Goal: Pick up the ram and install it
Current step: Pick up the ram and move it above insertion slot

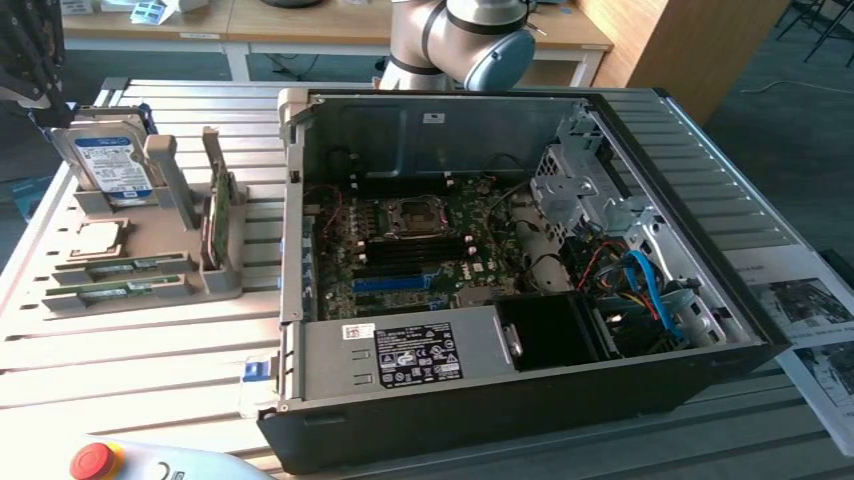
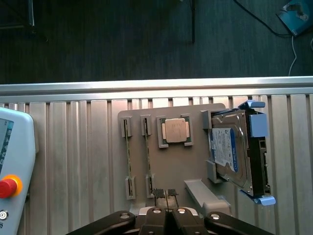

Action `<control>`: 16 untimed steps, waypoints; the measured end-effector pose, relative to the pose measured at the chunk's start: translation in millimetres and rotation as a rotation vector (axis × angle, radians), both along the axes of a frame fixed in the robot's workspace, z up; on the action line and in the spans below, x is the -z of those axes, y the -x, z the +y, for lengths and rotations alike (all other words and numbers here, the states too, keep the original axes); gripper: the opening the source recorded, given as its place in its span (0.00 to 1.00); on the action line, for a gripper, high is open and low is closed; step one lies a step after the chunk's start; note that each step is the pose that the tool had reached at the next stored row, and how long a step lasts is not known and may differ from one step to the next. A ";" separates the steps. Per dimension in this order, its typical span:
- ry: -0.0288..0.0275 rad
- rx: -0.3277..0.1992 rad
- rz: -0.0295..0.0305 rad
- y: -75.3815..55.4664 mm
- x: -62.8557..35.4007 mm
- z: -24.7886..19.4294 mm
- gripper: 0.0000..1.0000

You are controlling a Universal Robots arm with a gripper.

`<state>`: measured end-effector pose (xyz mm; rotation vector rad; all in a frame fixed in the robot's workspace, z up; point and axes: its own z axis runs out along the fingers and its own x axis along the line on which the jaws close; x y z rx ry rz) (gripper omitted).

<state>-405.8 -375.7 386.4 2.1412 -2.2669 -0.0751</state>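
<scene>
here, two ram sticks (image 1: 123, 268), one hard drive (image 2: 229, 152), one processor (image 2: 175, 130).

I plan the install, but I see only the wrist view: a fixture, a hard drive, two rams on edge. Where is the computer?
Observer: The computer case lies open on the table, at the exterior view's right of the fixture.
Operator: Are there only two rams?
Observer: Beside the two ram sticks, a larger green card stands in a tall holder, on the side nearer the case.
Operator: Where is the arm's base?
Observer: The arm rises behind the case.
</scene>
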 end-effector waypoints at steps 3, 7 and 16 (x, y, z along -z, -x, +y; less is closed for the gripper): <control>-0.0001 0.000 -0.0001 -0.1 0.7 0.0 0.11; 0.0000 0.000 0.0000 0.0 4.6 0.0 0.11; 0.0000 0.000 0.0001 0.0 19.6 0.0 0.11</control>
